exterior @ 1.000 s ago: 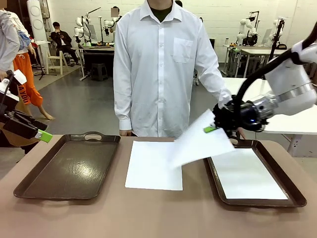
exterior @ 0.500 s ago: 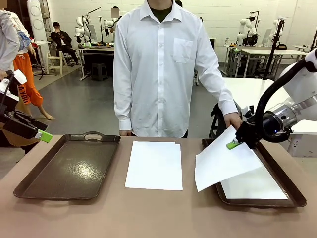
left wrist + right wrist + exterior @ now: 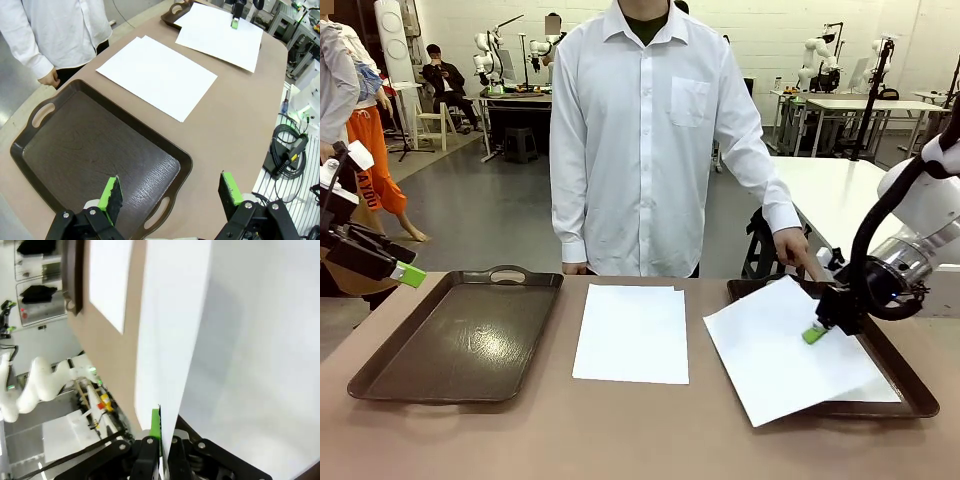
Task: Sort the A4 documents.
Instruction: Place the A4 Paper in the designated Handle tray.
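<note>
A stack of white A4 documents [image 3: 632, 332] lies flat in the middle of the table. My right gripper [image 3: 815, 333] is shut on the edge of one sheet [image 3: 770, 355], which lies askew across the right tray [image 3: 920, 402] and overhangs its left rim. Another sheet [image 3: 882, 388] peeks out beneath it inside that tray. In the right wrist view the held sheet [image 3: 240, 340] is pinched between my right gripper [image 3: 161, 427]. My left gripper [image 3: 170, 192] hangs open over the near corner of the empty left tray [image 3: 75, 150], well away from the stack [image 3: 157, 75].
A person in a white shirt stands at the far side, one hand [image 3: 792, 245] resting by the right tray's far edge. The empty left tray [image 3: 460, 340] takes up the table's left. Bare table runs along the front edge.
My right gripper has carried the sheet rightwards and down, from the air just right of the stack onto the right tray. The left arm has stayed still.
</note>
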`<state>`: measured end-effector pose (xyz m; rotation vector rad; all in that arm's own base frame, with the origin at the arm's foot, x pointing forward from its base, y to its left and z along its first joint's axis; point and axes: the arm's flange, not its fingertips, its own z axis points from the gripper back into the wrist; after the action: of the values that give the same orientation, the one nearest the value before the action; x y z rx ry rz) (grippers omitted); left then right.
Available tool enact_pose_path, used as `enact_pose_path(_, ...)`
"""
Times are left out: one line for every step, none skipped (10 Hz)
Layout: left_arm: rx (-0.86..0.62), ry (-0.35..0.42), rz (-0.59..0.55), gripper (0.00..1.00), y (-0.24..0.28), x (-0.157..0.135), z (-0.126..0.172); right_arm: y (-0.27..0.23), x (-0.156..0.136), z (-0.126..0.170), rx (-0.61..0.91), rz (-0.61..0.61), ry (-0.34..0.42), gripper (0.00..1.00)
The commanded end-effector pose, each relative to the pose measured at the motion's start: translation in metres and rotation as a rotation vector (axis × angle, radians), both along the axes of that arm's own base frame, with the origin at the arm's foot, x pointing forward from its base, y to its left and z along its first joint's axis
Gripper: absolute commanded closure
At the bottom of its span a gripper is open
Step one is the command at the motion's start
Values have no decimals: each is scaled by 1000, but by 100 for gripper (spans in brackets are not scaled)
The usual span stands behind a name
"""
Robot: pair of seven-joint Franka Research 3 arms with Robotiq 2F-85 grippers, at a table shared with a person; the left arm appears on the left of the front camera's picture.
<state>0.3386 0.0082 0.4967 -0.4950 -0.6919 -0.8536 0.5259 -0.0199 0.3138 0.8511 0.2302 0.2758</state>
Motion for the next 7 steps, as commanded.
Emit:
enact_pose_path(-14,-13,-15,0,2,1,-1,-18,-6,6,-91,-74,25,99)
enact_pose_path(-14,-13,-15,0,2,1,-1,-24,-7,9,-124,-110,13,99)
enact_pose_path(-14,-13,-15,0,2,1,-1,-29,-7,12,-145,-163,-9,99)
enact_pose_path(-14,-13,-15,0,2,1,-1,-30,-6,12,-162,-209,-26,99)
enact_pose_path(-14,-13,-15,0,2,1,-1,-30,-5,12,-178,-221,-33,99)
enact_pose_path(-14,-13,-15,0,2,1,-1,-30,-3,12,-192,-235,-41,99)
enact_pose_path(-14,-13,-15,0,2,1,-1,-29,-2,13,-203,-234,-43,99)
